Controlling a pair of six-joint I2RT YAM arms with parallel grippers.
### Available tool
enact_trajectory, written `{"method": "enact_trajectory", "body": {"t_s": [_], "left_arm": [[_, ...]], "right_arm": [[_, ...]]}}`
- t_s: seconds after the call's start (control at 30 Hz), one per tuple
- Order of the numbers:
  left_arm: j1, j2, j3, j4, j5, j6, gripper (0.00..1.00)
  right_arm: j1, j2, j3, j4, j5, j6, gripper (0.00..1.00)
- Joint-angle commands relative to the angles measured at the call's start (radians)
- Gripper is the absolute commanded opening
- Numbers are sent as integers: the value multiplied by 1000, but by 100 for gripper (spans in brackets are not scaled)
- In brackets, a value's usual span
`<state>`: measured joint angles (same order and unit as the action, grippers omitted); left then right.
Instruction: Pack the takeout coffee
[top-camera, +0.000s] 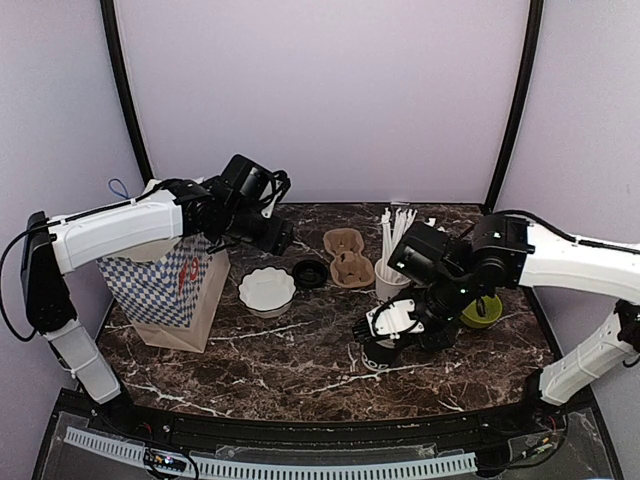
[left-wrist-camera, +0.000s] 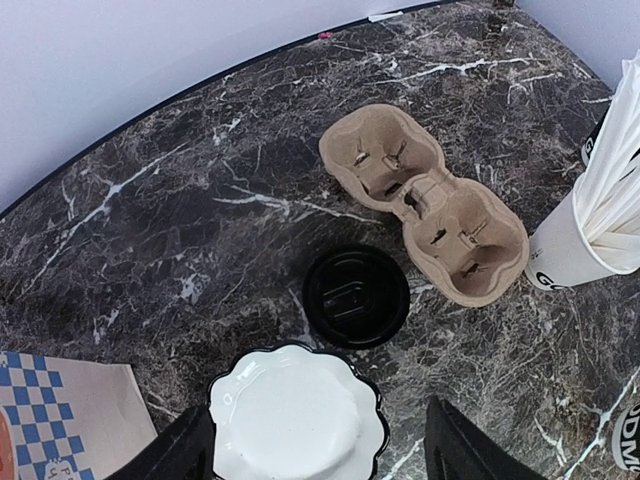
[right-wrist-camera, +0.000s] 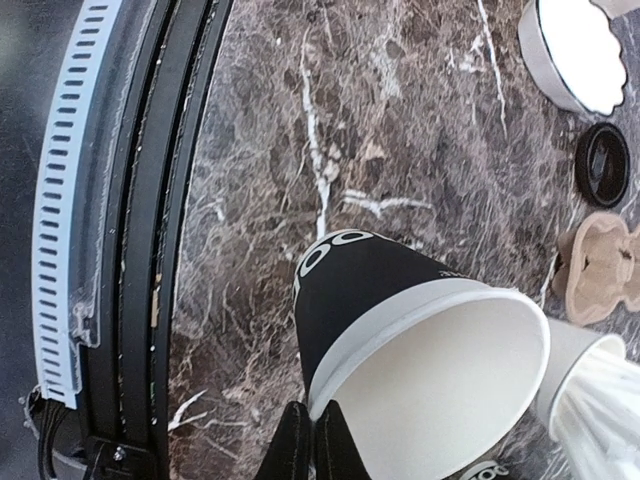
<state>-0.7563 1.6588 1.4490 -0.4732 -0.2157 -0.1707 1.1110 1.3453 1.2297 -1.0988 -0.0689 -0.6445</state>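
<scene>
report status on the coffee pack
Left gripper open above white fluted dish. Right gripper shut on rim of lidless black cup. Black lid lying loose beside empty carrier. Straw cup close by.

Marble tbl (top-camera: 300, 370): checkered bag (top-camera: 170, 290), white dish (top-camera: 267, 289), blk lid (top-camera: 310, 273), cardboard carrier (top-camera: 349, 257), straw cup (top-camera: 388, 280), green bowl (top-camera: 483, 311).

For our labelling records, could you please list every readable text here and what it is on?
"OO": white letters on the black paper cup.
"G": cut-off print on the white straw cup.
"ODM": on a cropped object at the left wrist view's corner.
Paper bag logo: too blurred.
</scene>
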Motion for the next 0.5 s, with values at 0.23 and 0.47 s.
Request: {"method": "enact_trajectory", "body": {"t_s": [0.23, 0.47], "left_arm": [[3, 1, 20, -122, 26, 62, 74], [4, 21, -14, -92, 64, 94, 72]], "right_arm": [[142, 203, 87, 142, 195, 41, 0], [153, 261, 109, 169, 203, 59, 0]]}}
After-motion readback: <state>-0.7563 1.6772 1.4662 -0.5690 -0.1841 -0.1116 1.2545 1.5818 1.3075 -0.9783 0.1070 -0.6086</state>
